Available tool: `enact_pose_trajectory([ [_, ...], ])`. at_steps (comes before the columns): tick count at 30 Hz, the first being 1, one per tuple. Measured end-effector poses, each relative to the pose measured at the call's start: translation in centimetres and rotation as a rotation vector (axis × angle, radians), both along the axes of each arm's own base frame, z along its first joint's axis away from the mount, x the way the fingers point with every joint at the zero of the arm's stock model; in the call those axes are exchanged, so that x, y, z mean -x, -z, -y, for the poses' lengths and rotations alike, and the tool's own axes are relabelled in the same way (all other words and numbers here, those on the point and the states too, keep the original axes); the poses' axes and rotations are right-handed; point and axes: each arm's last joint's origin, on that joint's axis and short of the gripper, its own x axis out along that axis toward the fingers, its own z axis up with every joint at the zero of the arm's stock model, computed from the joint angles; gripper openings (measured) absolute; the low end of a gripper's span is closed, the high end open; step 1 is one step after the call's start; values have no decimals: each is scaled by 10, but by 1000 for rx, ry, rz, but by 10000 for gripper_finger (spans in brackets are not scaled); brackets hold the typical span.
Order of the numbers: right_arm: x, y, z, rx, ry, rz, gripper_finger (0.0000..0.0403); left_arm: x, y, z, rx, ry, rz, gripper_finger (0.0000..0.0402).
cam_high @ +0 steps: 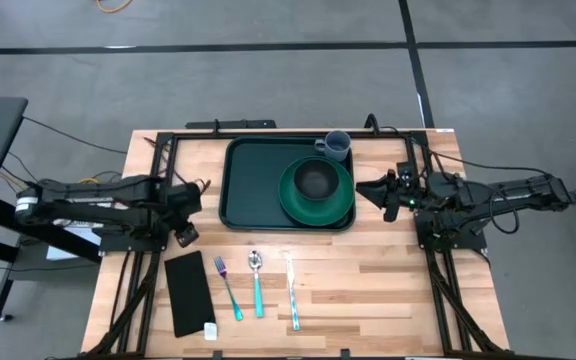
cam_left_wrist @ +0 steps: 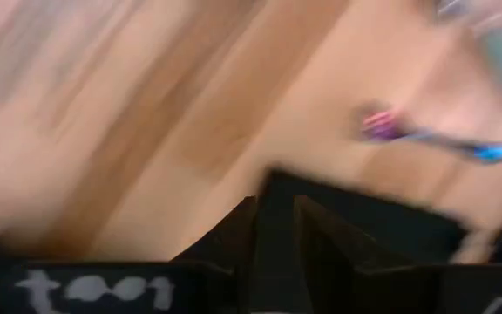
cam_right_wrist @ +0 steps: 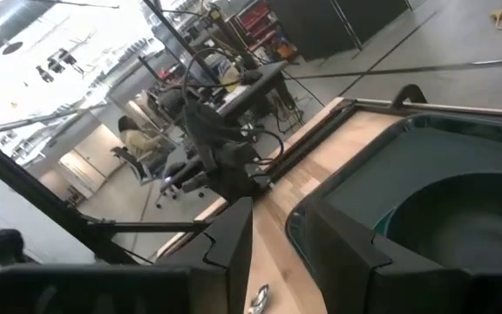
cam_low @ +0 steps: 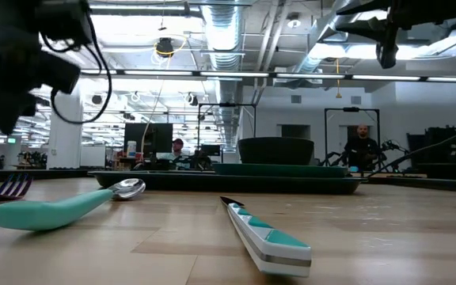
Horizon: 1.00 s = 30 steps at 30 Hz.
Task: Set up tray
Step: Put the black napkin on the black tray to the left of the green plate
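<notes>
three utensils, a fork point(cam_high: 228, 286), a spoon point(cam_high: 257, 283) and a knife point(cam_high: 292, 293), lie on the worktop point(cam_high: 368, 275) near the tray point(cam_high: 253, 182), beside a black mat point(cam_high: 188, 292). the tray holds a green plate point(cam_high: 298, 200) with a dark bowl point(cam_high: 316, 179); a grey cup point(cam_high: 336, 146) stands at its corner. the left gripper point(cam_high: 185, 236) hovers near the mat, jaws slightly apart and empty. the right gripper point(cam_high: 361, 188) sits just beside the tray, jaws slightly apart, holding nothing.

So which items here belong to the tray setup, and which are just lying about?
Job items:
- large dark green plastic tray
- round green plate with dark bowl
- grey mug
- teal-handled fork, spoon, knife
- flat black rectangle

Lying about:
- floor cables
</notes>
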Motion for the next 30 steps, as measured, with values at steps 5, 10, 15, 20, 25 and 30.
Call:
enact_pose_trajectory([
  [5, 0, 0, 0, 8, -1, -5, 102, -6, 14, 4, -38, 59, -173, 67],
  [10, 0, 1, 0, 16, -5, -11, 102, -15, 23, 15, 8, 142, -241, 79],
  [15, 0, 2, 0, 18, -6, -25, 102, -22, 29, 27, 22, 192, -247, 112],
  [20, 0, 3, 0, 19, -6, -34, 102, -26, 35, 39, -36, 240, -281, 141],
  [25, 0, 3, 0, 19, -6, -36, 102, -29, 42, 51, -70, 302, -309, 151],
  [30, 0, 3, 0, 19, -6, -36, 102, -34, 48, 62, -76, 342, -295, 151],
])
